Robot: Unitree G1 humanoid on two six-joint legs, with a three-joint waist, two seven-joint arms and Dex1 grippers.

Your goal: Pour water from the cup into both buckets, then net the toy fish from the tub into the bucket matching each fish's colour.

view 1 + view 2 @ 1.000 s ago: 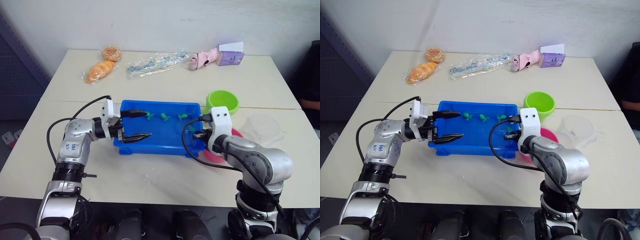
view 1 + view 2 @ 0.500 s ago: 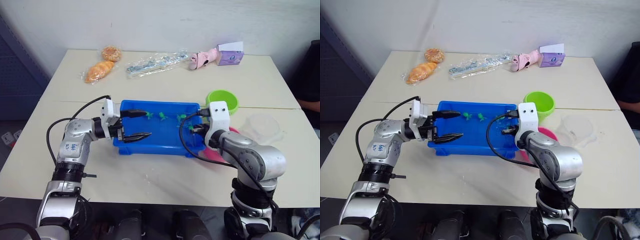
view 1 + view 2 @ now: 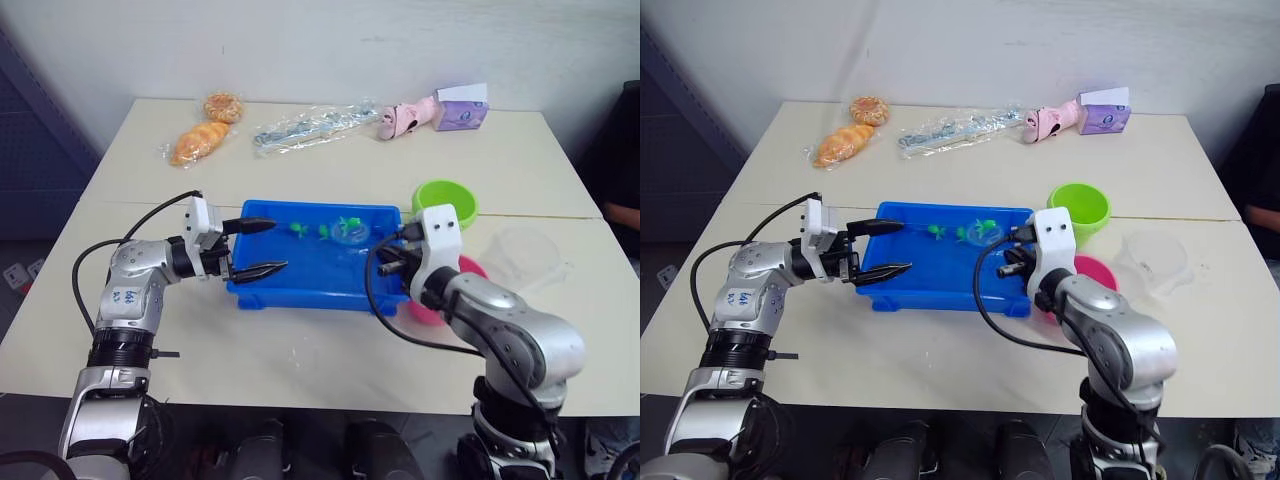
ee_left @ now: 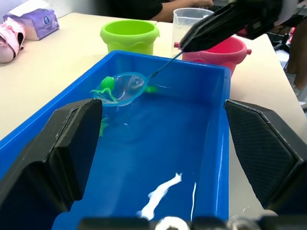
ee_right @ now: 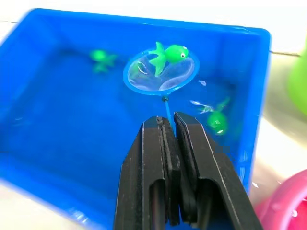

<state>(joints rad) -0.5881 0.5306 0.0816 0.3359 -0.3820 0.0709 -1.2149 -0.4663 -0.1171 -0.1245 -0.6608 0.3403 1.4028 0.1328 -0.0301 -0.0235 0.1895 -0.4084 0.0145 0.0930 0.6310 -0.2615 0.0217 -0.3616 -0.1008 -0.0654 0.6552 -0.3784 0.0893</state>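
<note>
The blue tub (image 3: 300,275) holds water and green toy fish (image 5: 101,60). My right gripper (image 3: 389,262) is at the tub's right end, shut on the net's thin stick. The blue-rimmed net (image 5: 160,72) hangs just above the water near the far wall, with one green fish (image 5: 171,52) lying on its rim. My left gripper (image 3: 272,246) is open over the tub's left end, holding nothing. Behind the tub's right end stands the lime green bucket (image 3: 446,203). My right arm partly hides the pink bucket (image 3: 468,272). The clear cup (image 3: 526,250) is to the right of them.
Along the table's far edge lie wrapped bread (image 3: 205,130), a clear plastic bag (image 3: 310,125), a pink toy (image 3: 405,118) and a purple tissue pack (image 3: 462,108). A person (image 3: 622,150) is at the right edge. Bare tabletop lies in front of the tub.
The net has come up into view over the tub with a green fish on it. My right gripper rose slightly. My left gripper shifted a little to the left, still open.
</note>
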